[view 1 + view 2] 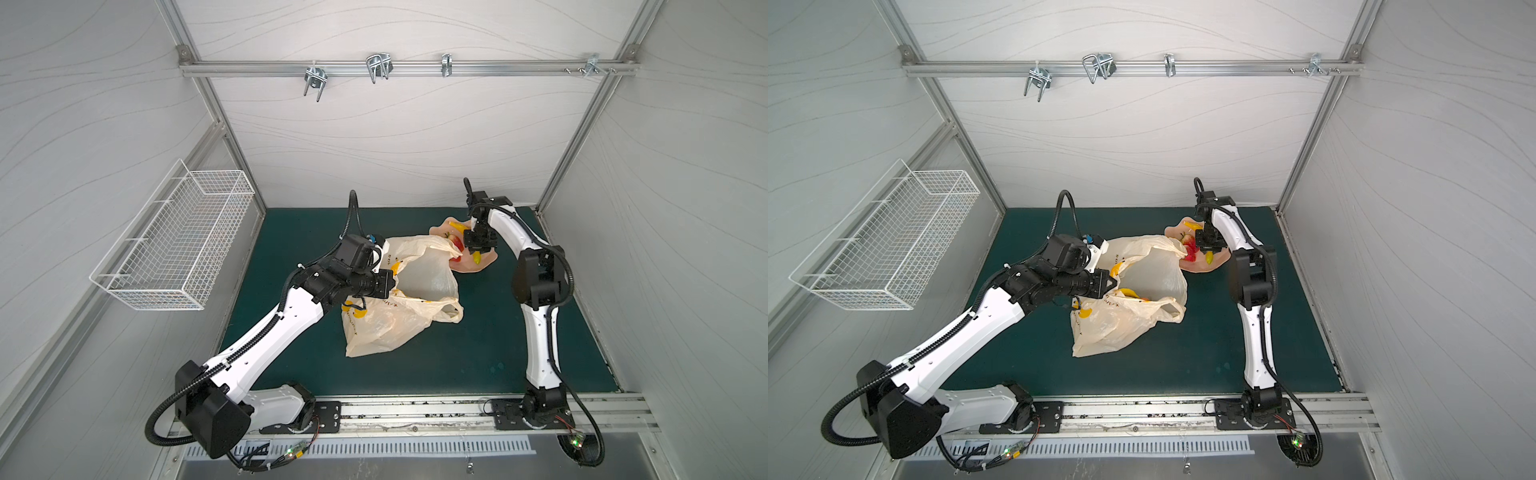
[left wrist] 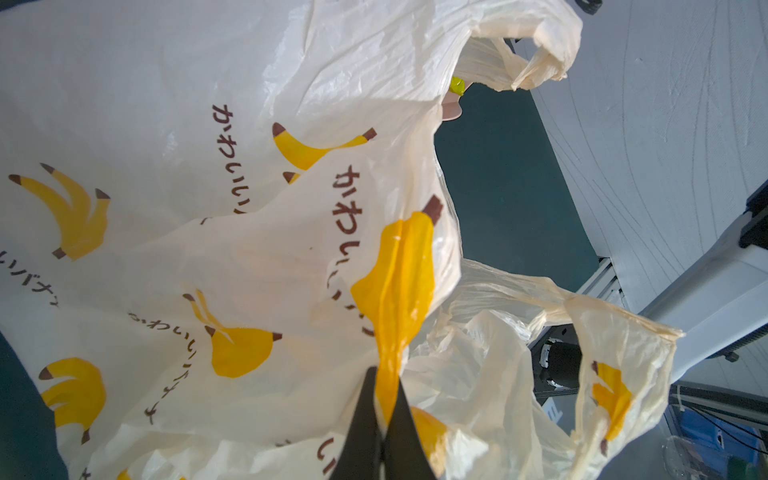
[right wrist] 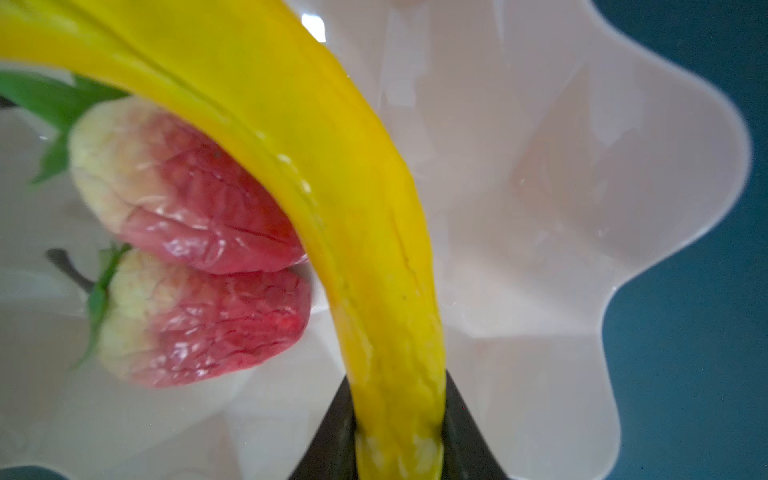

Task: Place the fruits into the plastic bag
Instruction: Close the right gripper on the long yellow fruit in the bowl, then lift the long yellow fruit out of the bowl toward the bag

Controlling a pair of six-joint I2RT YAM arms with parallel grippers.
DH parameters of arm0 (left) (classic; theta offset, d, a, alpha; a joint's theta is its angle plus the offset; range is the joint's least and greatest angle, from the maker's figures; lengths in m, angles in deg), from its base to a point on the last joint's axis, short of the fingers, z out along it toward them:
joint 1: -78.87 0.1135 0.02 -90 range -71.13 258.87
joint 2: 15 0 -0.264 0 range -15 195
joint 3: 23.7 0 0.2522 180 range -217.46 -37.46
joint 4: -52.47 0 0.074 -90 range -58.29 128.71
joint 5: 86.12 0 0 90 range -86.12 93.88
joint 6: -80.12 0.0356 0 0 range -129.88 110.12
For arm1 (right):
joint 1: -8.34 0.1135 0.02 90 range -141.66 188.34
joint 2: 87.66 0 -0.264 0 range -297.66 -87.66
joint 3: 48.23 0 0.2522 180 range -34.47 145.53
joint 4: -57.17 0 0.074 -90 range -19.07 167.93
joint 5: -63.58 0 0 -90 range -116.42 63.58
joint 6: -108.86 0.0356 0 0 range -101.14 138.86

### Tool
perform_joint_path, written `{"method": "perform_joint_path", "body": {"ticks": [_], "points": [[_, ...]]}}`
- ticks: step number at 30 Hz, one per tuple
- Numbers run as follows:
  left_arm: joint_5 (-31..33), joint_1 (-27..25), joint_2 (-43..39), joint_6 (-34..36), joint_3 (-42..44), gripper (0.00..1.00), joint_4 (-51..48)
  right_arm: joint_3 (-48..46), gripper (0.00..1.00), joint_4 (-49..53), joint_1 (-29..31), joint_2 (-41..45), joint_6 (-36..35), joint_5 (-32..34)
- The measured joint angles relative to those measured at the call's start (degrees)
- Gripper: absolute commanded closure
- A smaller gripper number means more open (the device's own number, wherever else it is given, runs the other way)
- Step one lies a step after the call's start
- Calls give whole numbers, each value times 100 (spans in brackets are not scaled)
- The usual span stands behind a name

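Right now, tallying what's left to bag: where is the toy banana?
In both top views the banana is in the pink dish, far right of the mat, beside the strawberries and plastic bag, its middle part in the right gripper.

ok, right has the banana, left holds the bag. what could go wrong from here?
1. The right gripper pinches the banana at one spot only; it may swing or slip when lifted.
2. The banana runs close past the strawberries in the pink dish; lifting could knock them out.
3. The left gripper holds the plastic bag by one thin pinch; the mouth may sag shut.
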Motion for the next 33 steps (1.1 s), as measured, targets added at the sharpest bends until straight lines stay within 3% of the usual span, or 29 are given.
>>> {"method": "perform_joint_path", "body": {"ticks": [16,33], "points": [[-111,0,81,13,-9,100,4,-461,86,-7,-151,772,48,-39],[-278,0,238,50,-127,100,13,-3259,86,-492,-166,3080,393,-284]]}}
